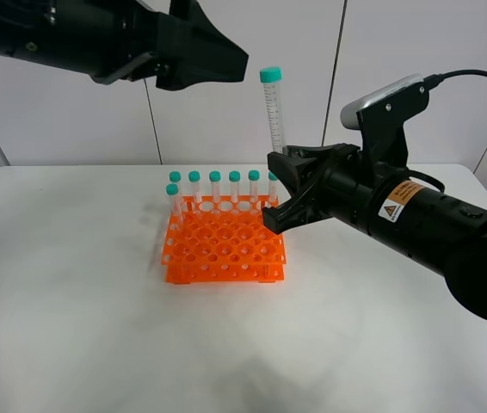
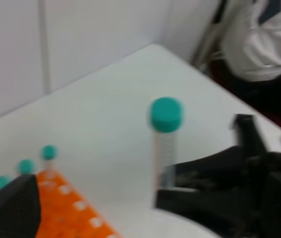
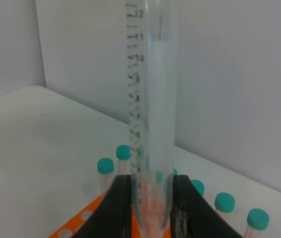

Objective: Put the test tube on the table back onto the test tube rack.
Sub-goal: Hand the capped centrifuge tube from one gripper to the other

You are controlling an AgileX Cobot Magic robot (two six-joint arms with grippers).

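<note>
- The right gripper is clamped on the lower end of the test tube, holding it upright with its teal cap on top.
- The tube hangs above the test tube rack, at the rack's 1 o'clock corner.
- Other capped tubes line the rack's 12 o'clock edge.
- The rack sits on the table.
- The left gripper hovers high at 11 o'clock, jaws spread and empty.
</note>
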